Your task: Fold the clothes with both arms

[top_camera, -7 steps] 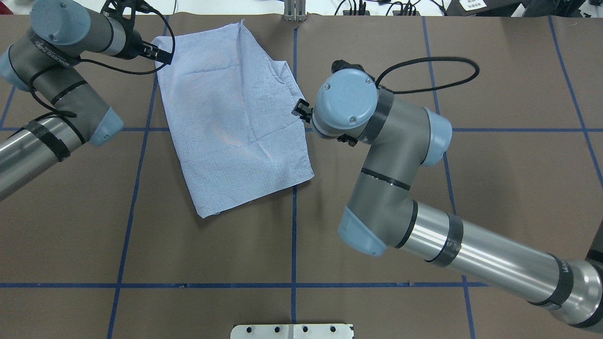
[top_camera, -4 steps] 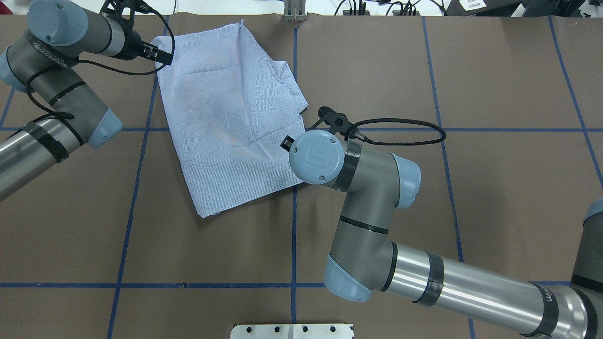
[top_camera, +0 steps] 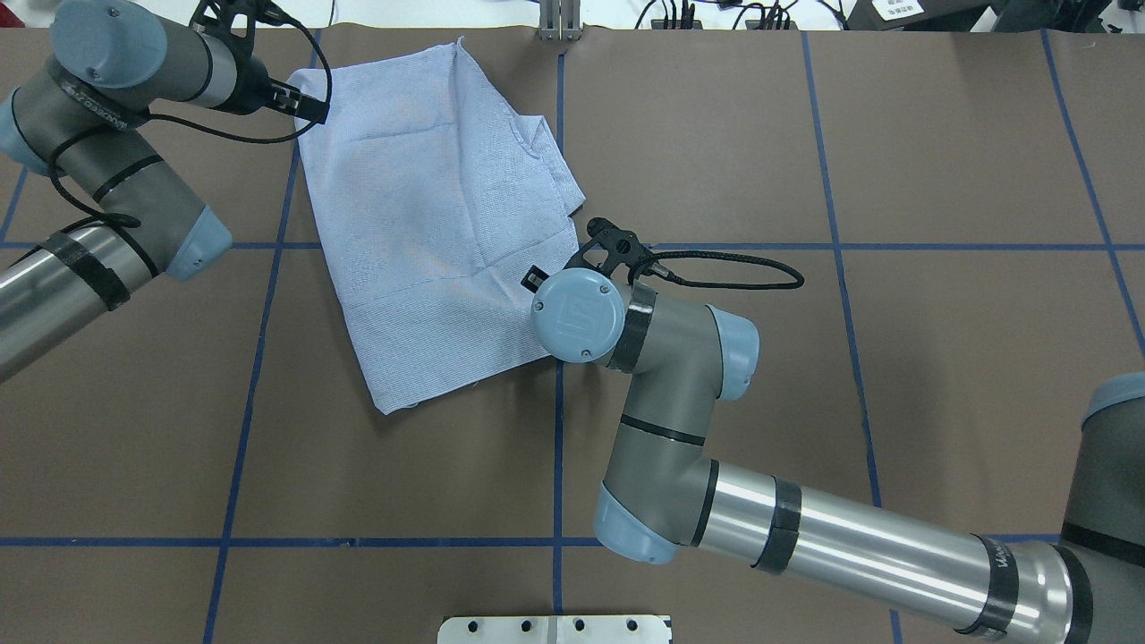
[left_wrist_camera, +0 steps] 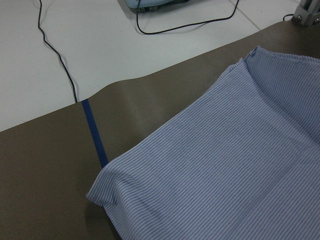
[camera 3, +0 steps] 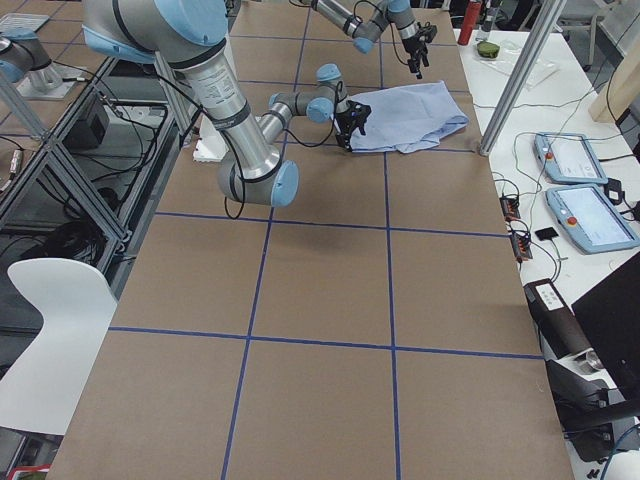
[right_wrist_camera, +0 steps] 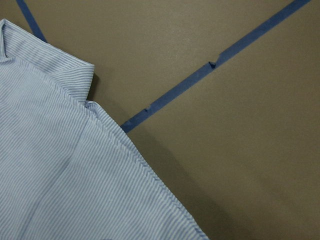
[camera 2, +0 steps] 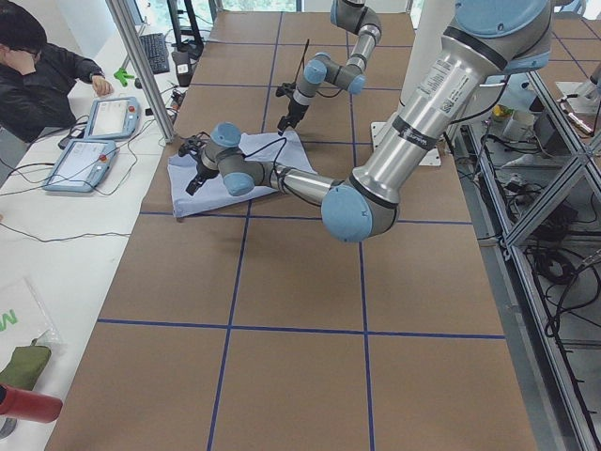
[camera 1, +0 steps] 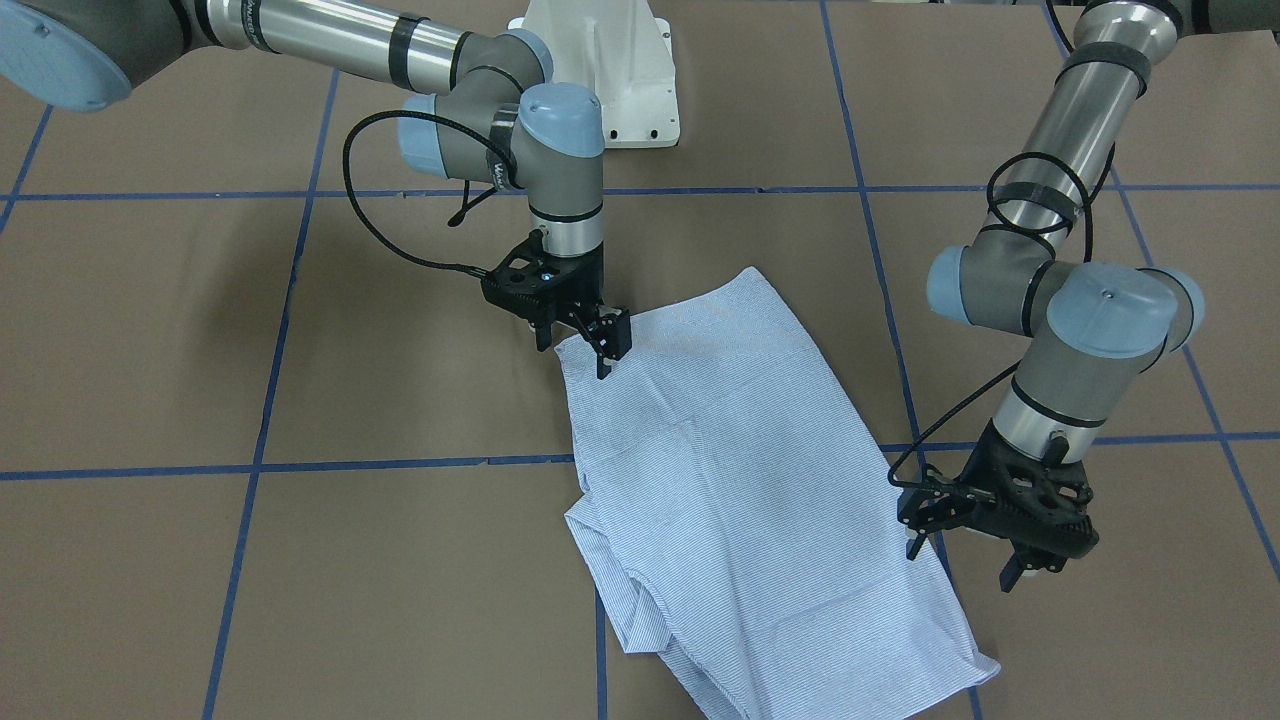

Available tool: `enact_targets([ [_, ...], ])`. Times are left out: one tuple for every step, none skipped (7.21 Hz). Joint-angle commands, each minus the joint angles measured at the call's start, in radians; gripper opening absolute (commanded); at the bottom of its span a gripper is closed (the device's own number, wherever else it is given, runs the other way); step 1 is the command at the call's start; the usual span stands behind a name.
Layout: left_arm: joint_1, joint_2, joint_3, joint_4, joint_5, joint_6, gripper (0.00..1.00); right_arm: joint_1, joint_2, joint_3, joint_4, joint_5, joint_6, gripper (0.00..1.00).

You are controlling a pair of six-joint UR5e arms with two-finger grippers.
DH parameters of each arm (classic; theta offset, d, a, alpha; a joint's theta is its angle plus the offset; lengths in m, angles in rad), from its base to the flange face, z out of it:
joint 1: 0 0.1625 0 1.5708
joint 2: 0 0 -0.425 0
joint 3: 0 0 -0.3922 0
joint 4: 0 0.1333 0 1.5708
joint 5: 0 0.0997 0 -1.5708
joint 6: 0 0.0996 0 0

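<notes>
Brown paper covering (top_camera: pixel 894 134) lies under both claws, crossed by blue tape lines (top_camera: pixel 558 429). One line passes near the right claw (camera 1: pixel 578 355) and another runs close by the left claw (camera 1: pixel 961 566). A white flared base (camera 1: pixel 600 70) stands behind the right claw. Past the left claw, off the paper's far edge, a white bench (camera 2: pixel 56 244) carries two tablet-like screens (camera 2: pixel 113 116) and a black cable (left_wrist_camera: pixel 55 50). A metal post (camera 2: pixel 141 66) rises near that claw, and a person in a dark jacket (camera 2: pixel 42 75) sits beyond it. A red bottle (camera 3: pixel 464 22) stands on the bench, well apart from the left claw. A white chair (camera 3: pixel 50 340) sits far from the right claw.
</notes>
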Motion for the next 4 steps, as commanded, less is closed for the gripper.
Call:
enact_targets([
  [0.0, 0.013, -0.01, 0.0, 0.0, 0.0, 1.0, -0.006, 0.034, -0.064, 0.002, -0.007, 0.011, 0.87],
  [0.0, 0.013, -0.01, 0.0, 0.0, 0.0, 1.0, -0.009, 0.032, -0.066, 0.002, -0.007, 0.008, 0.87],
  [0.0, 0.013, -0.01, 0.0, 0.0, 0.0, 1.0, -0.009, 0.032, -0.066, 0.001, -0.008, 0.004, 0.87],
  [0.0, 0.013, -0.01, 0.0, 0.0, 0.0, 1.0, -0.009, 0.035, -0.066, -0.002, -0.007, 0.001, 0.87],
])
